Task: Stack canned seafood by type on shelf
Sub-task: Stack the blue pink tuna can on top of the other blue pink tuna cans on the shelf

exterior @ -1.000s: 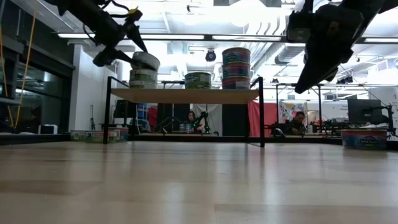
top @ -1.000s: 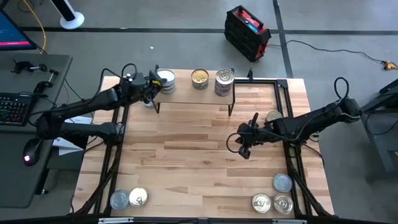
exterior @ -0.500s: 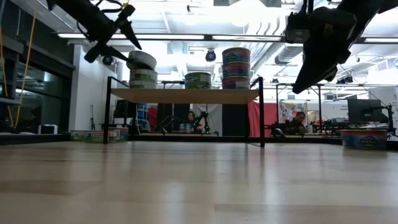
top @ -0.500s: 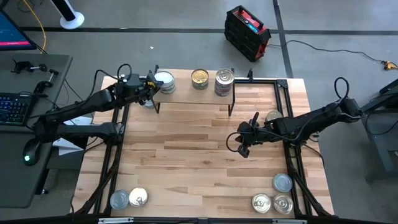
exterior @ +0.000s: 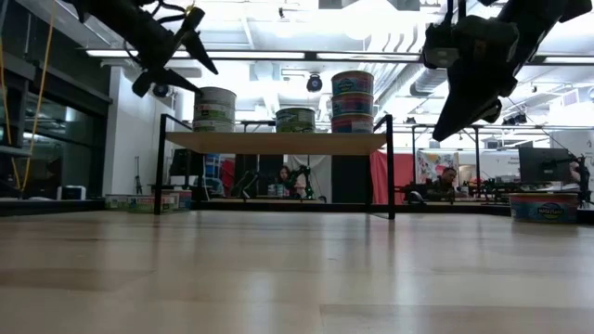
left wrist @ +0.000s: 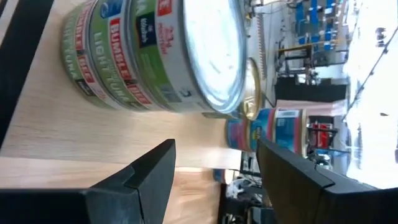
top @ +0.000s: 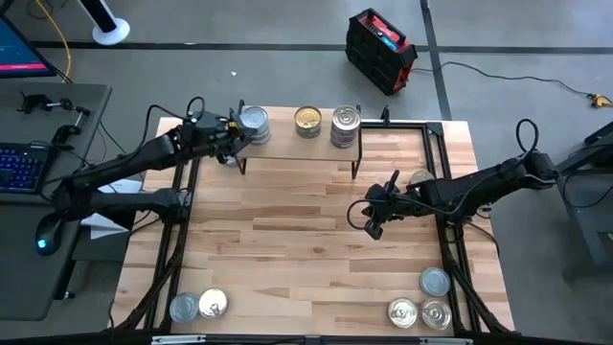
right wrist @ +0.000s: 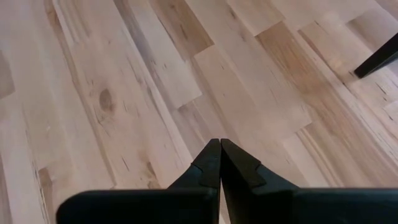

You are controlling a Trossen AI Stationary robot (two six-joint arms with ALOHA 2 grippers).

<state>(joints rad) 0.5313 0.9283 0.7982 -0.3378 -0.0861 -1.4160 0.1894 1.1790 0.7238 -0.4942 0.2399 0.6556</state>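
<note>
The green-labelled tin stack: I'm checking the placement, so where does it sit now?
In the high view the green-labelled tin stack stands at the shelf's left end, just ahead of the open left gripper.

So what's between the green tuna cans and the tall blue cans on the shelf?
One lone tin with a gold lid stands between the green-label stack and the blue-label stack on the shelf, apart from both. The high and low views show it.
</note>
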